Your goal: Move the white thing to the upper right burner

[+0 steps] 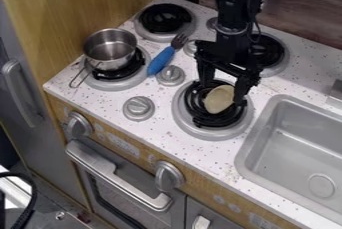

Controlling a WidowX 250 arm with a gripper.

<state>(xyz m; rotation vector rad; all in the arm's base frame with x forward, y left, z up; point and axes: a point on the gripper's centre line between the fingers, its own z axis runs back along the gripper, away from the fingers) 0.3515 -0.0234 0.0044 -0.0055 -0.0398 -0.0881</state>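
Toy stove with sink: white piece on near right burner

Saucepan [109, 53], metal, upright on the near left burner [117, 83]; wire handle towards the counter's front edge. Far left burner [165, 19], black coil. Fork [161, 59], blue handle, lying on the speckled counter [215, 160] between the left burners and the right pair, tines towards the back. Near right burner [192, 130], black coil in a grey ring. White rounded piece [218, 99], cream-toned, resting on that coil. Gripper [224, 93], black, hanging over the same burner; fingers apart, one to either side of the piece; contact cannot be told. Far right burner [272, 53], partly behind the arm. Sink [262, 159], grey, rectangular, round drain.
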